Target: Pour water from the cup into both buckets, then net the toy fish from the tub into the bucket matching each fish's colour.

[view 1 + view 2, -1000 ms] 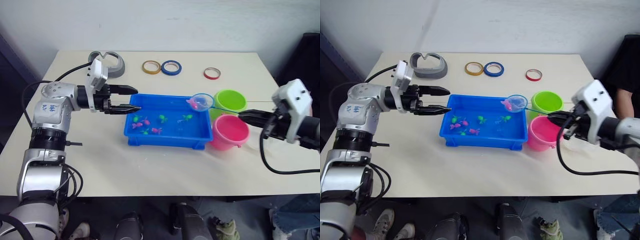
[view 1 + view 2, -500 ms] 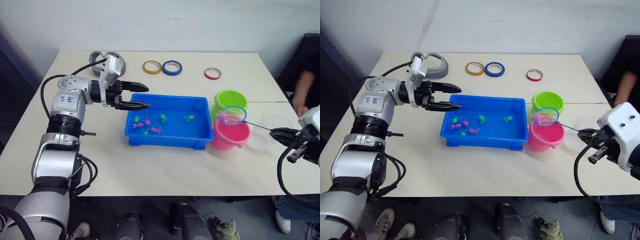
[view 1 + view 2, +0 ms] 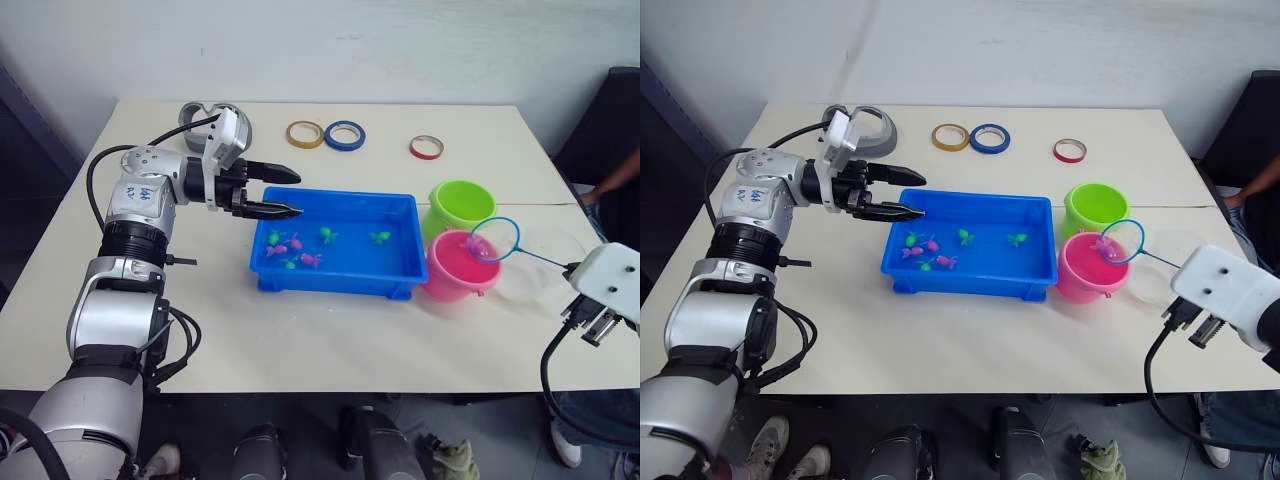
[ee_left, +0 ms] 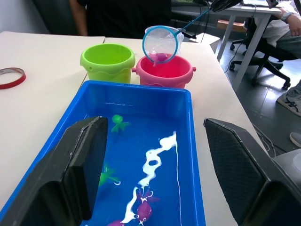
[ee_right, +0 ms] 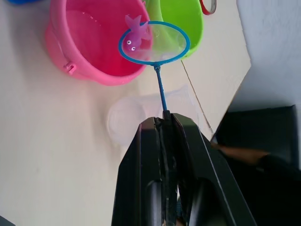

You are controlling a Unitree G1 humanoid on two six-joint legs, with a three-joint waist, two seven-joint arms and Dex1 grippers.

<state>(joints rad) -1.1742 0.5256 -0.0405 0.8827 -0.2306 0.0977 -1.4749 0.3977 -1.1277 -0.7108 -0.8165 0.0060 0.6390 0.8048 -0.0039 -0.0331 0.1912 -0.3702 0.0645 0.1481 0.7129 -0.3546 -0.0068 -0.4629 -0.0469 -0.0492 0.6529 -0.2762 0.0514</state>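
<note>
The right tool [image 5: 165, 123] is clamped on the net [image 5: 154, 42], holding a pink fish [image 5: 135, 34] over the pink bucket [image 5: 89, 52]. The left tool [image 3: 282, 192], fingers apart, hangs over the blue tub [image 3: 340, 275].

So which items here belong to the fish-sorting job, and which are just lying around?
Job: tub, toy fish, pink bucket, green bucket, cup, net with a pink fish.

Lying about: three tape rings, grey holder.

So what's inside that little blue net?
One pink toy fish sits at the rim of the round blue-framed net, held by the right gripper above the pink plastic bucket. Through the mesh, nothing else shows in the net.
</note>
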